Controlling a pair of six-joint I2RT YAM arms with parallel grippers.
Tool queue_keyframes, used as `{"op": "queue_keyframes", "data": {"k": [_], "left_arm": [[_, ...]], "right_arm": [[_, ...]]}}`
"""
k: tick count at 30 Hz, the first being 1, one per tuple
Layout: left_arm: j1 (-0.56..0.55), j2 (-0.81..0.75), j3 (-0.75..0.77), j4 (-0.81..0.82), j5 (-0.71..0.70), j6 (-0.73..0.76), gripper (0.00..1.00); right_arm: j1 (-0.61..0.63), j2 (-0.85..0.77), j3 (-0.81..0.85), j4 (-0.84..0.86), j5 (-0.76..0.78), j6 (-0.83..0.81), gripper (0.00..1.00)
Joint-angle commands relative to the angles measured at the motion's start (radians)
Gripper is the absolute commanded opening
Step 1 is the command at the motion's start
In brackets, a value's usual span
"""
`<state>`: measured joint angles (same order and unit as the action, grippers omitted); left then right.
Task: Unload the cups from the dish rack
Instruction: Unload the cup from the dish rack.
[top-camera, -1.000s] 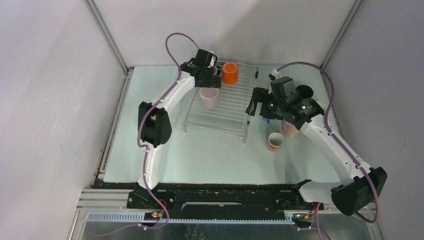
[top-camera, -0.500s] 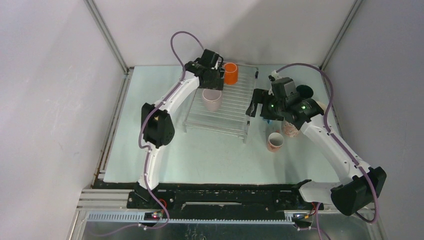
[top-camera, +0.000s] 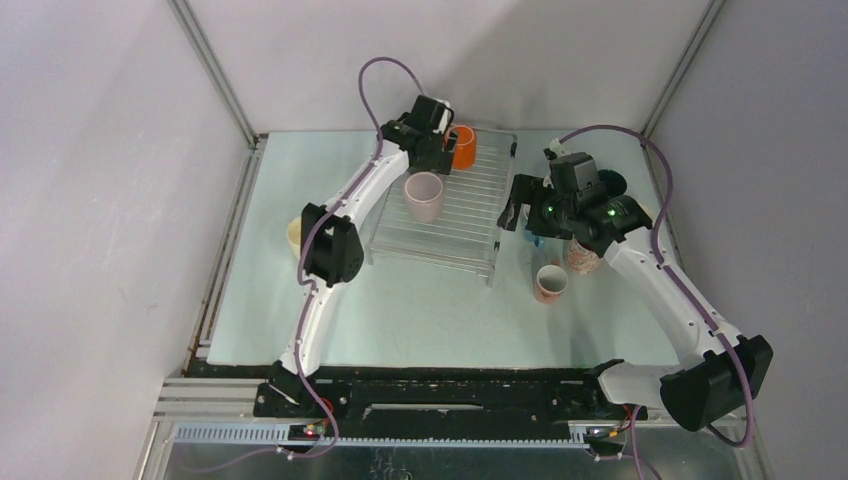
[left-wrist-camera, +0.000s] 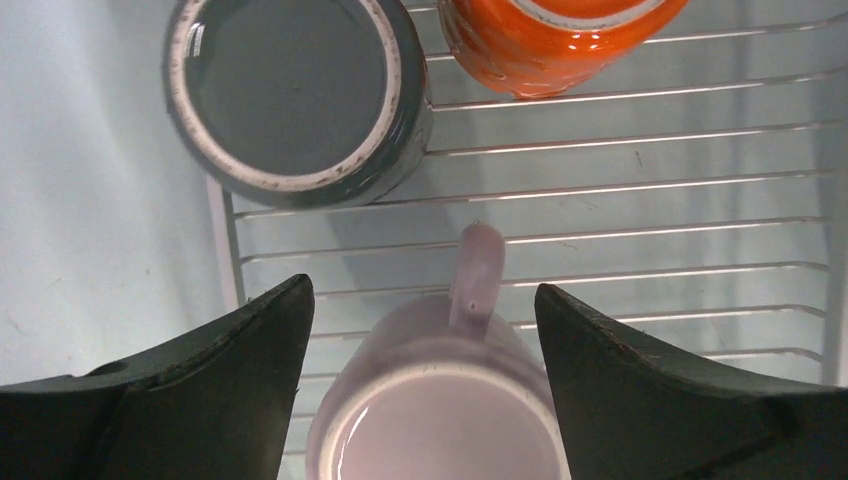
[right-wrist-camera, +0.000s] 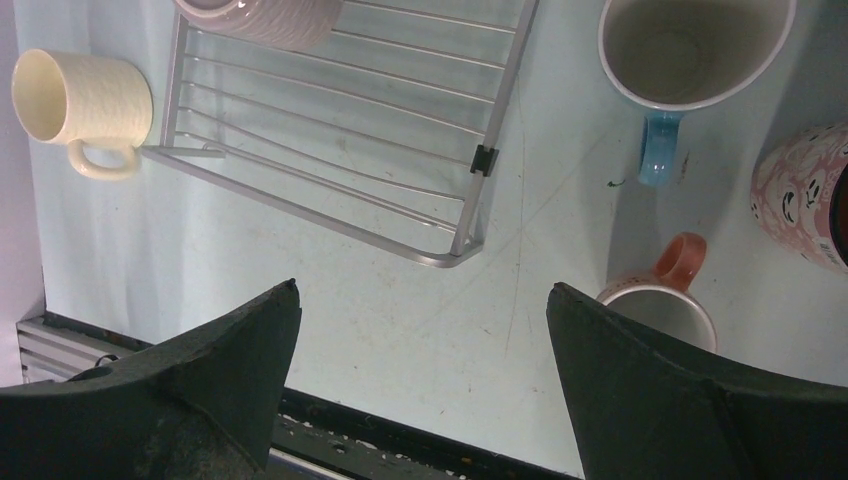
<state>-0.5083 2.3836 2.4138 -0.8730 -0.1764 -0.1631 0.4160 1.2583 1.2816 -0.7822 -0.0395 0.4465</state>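
Observation:
The dish rack (top-camera: 455, 228) holds three cups. An orange cup (top-camera: 462, 147) stands at its far edge, and a lilac cup (top-camera: 424, 196) sits upside down on its left side. In the left wrist view a grey cup (left-wrist-camera: 295, 95) stands upside down on the dish rack (left-wrist-camera: 650, 180), next to the orange cup (left-wrist-camera: 555, 35). My left gripper (top-camera: 440, 150) hangs open over the rack's far left. The lilac cup (left-wrist-camera: 450, 400) shows between its fingers, untouched. My right gripper (top-camera: 515, 205) is open and empty above the table (right-wrist-camera: 400, 330), right of the rack.
A cream cup (top-camera: 296, 232) lies on the table left of the rack. On the table right of the rack stand a blue-handled cup (right-wrist-camera: 690, 50), a speckled pink cup (right-wrist-camera: 805, 195) and a pink-handled cup (right-wrist-camera: 660, 310). A black object (top-camera: 610, 183) sits behind the right arm.
The left arm has shifted slightly to the right, uncovering the cream cup. Its jaws have narrowed slightly. The right gripper has barely moved.

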Motion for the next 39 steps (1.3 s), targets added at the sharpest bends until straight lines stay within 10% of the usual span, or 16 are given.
{"op": "queue_keyframes", "data": {"k": [1,27,39], "left_arm": [[-0.006,0.039,0.08,0.06,0.017,0.035,0.86],[-0.027,0.054,0.048,-0.066,0.019,-0.013,0.33],[-0.026,0.063,0.06,-0.14,0.043,0.014,0.4]], "right_arm": [[-0.004,-0.011,-0.003,0.009,-0.007,-0.029,0.99],[-0.073,-0.035,-0.094,0.056,-0.08,-0.049,0.99],[-0.085,-0.046,-0.106,0.057,-0.099,-0.051,0.99]]}}
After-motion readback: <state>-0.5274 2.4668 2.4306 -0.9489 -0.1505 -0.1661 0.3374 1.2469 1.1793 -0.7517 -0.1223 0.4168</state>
